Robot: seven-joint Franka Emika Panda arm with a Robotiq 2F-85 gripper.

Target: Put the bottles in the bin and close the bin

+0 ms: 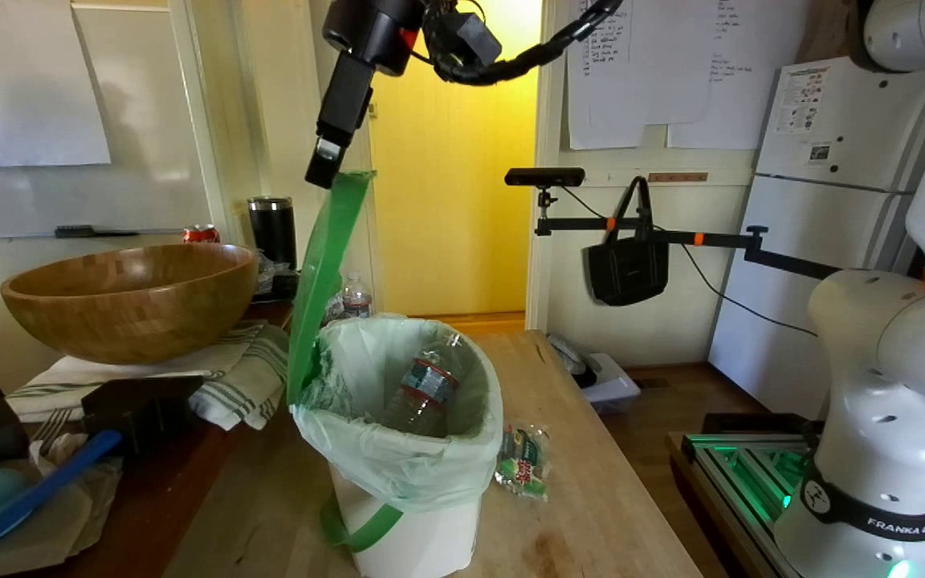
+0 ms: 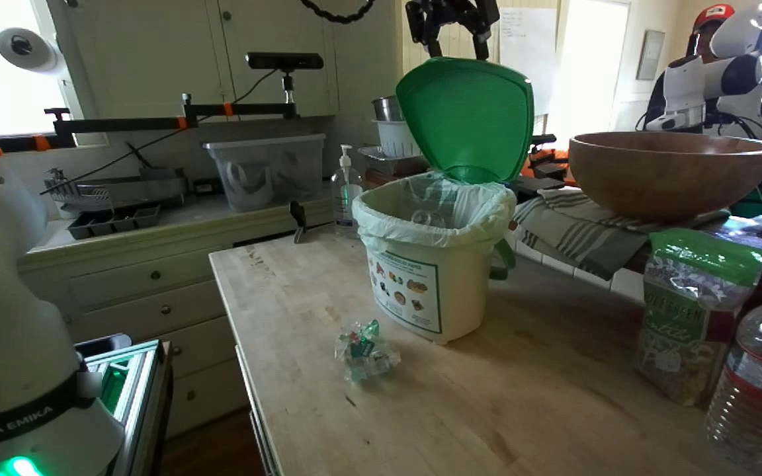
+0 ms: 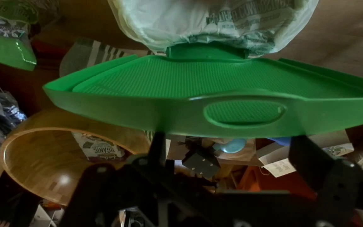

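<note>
The bin [image 1: 406, 482] stands on the wooden table, lined with a pale bag; it also shows in an exterior view [image 2: 430, 284]. Its green lid [image 2: 467, 119] is open and stands roughly upright, also in the wrist view [image 3: 169, 113]. A clear bottle [image 1: 429, 385] lies tilted inside the bin. A bottle [image 2: 761, 383] stands upright at the table's near right; one behind the bin [image 1: 356, 297] looks like the same. My gripper [image 1: 326, 164] is open and empty, fingers apart [image 2: 458, 51], at the lid's top edge [image 3: 228, 137]. I cannot tell whether the fingertips touch the lid.
A crinkled plastic wrapper [image 2: 364, 350] lies on the table beside the bin. A wooden bowl [image 1: 133, 301] sits on a striped towel next to the bin. A green food bag [image 2: 692, 317] stands by the bottle. A pump bottle [image 2: 346, 188] stands at the far table end.
</note>
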